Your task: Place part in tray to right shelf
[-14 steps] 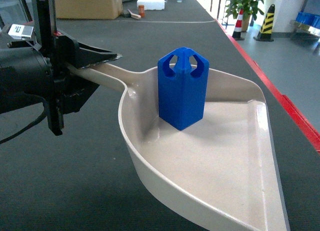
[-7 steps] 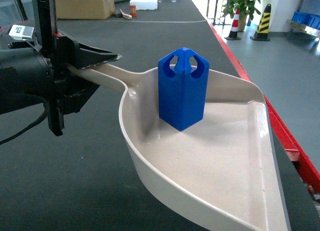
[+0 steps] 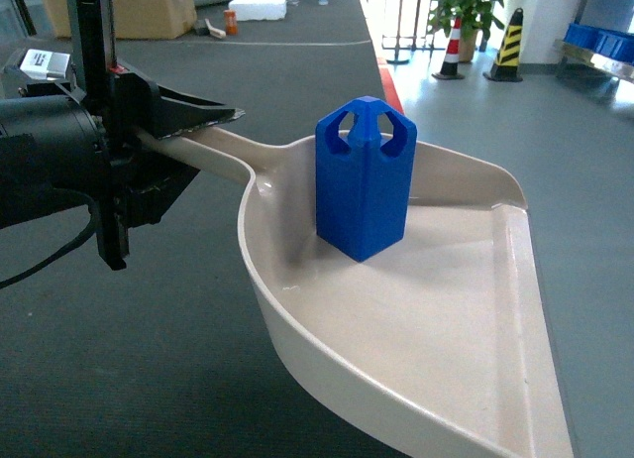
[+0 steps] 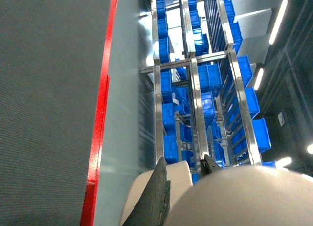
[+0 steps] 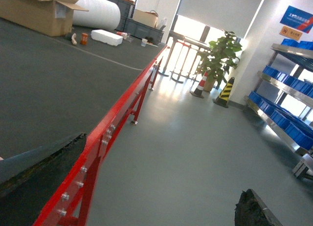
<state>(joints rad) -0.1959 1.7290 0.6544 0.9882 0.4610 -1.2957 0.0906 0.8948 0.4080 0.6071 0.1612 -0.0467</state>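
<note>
One part stands upright in the tray, toward the back of the pan near where the handle joins; it touches the tray floor only, nothing grips it; the loading step looks done, so the step in hand reads as the carry toward the right shelf.

The left gripper is pinching the tray handle, fingers pressed onto it from above and below (head view); the tray hangs out over the dark counter, its front lip reaching past the counter's red edge over the grey floor; in the left wrist view the handle and a finger fill the bottom edge, with steel racks of blue crates beyond.

The right gripper holds nothing; its two dark fingers show well apart at the frame's bottom corners, so it is spread wide and idle; the right wrist view shows the shelf with blue crates off at the right, well apart from the robot, beyond open floor; a potted plant and striped cone stand near its far end.

Next move, as I judge it: turn or drive toward that shelf with the tray kept level; the part is tall and loose, so any tilt or jerk could tip it; then line the tray's lip up with the shelf rail.
</note>
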